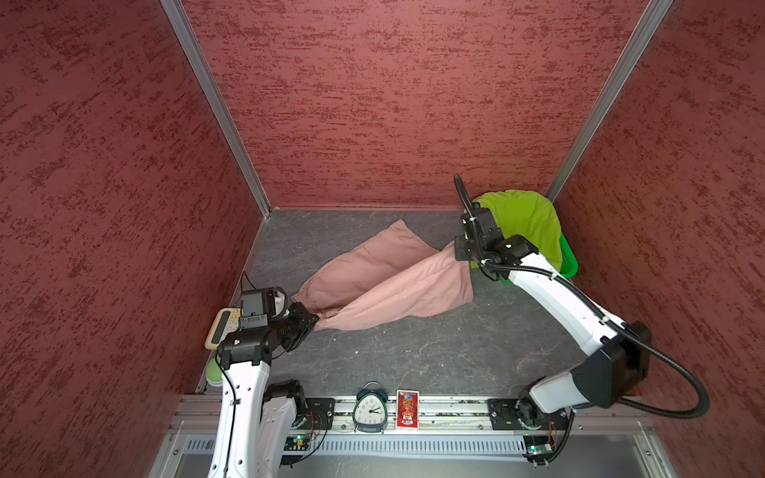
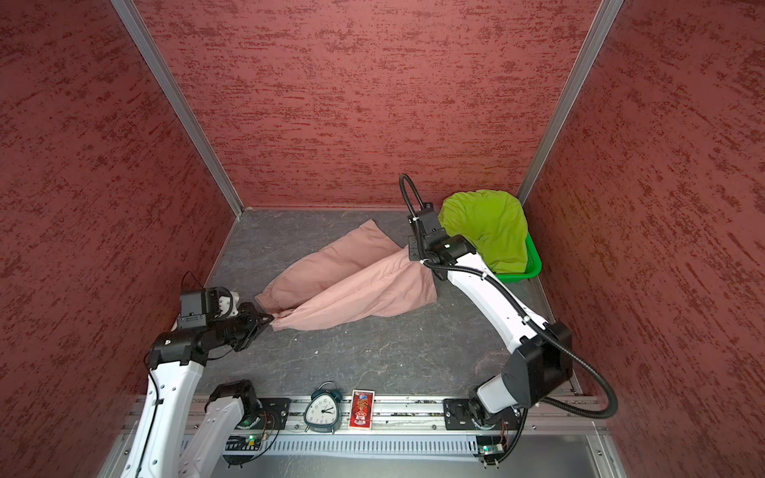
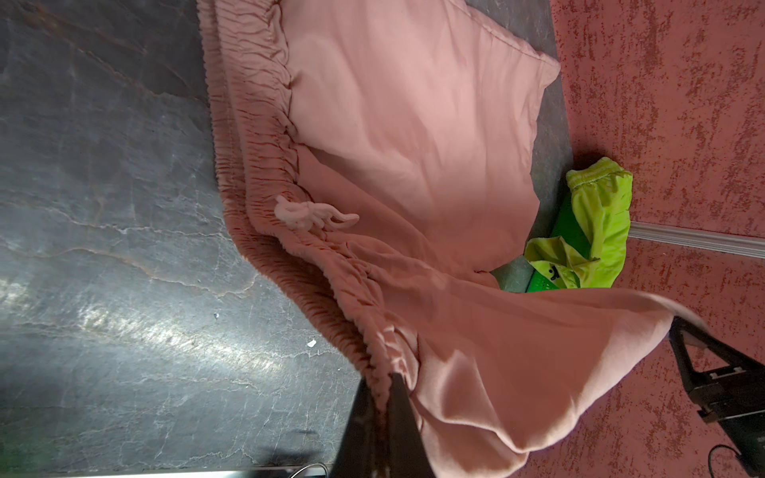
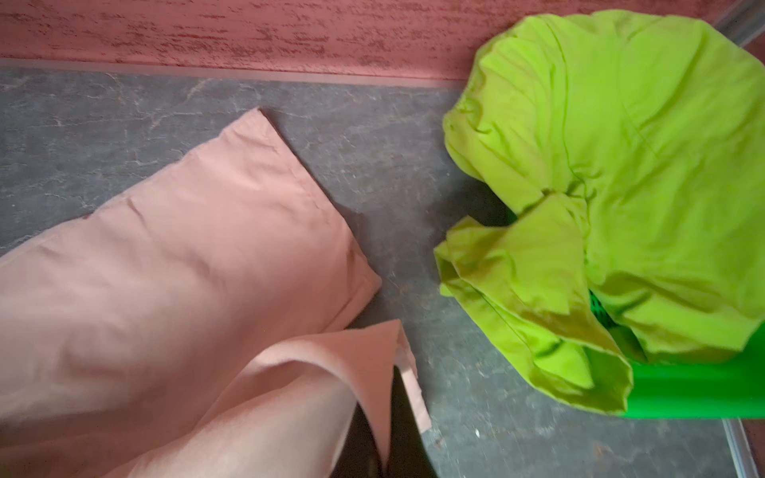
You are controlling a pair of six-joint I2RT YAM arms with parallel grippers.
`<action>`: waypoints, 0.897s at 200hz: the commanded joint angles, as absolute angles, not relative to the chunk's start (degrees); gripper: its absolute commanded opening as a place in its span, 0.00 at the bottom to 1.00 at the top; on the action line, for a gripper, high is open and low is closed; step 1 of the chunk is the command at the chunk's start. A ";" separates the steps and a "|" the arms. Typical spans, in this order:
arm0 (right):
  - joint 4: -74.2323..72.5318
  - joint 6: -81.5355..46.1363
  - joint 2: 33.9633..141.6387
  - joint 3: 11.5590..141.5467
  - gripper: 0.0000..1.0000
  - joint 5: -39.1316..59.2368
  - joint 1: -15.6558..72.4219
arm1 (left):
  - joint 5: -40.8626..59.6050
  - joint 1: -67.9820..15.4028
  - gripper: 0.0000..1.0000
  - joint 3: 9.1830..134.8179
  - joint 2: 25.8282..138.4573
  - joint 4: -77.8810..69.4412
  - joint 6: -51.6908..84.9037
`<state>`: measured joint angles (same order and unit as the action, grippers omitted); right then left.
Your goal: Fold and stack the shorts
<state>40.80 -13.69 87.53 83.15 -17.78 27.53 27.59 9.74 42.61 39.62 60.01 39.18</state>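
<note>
Left wrist view: I'm folding the pink shorts [image 3: 414,124], left end effector [image 3: 381,409] clamping waistband [image 3: 252,136], right end effector [image 4: 385,434] clamping hem [image 4: 403,356]; next, probably laying leg over leg.

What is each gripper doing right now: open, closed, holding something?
Left gripper: closed on the pink shorts, at the waistband.
Right gripper: closed on the pink shorts, at a leg hem.
</note>
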 commanded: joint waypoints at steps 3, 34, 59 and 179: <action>35.92 -7.54 86.22 86.59 0.00 -16.07 27.20 | 27.51 10.49 0.00 45.41 40.11 61.26 39.25; 32.61 -5.15 80.19 83.42 0.00 -16.17 27.24 | 27.34 10.58 0.00 46.15 40.68 62.26 38.37; 33.12 -3.57 76.85 83.46 0.00 -15.66 27.25 | 28.03 10.84 0.00 45.57 39.84 64.75 38.45; 40.77 4.54 109.86 115.26 0.00 -11.51 26.55 | 37.88 21.27 0.00 41.74 44.53 58.69 39.79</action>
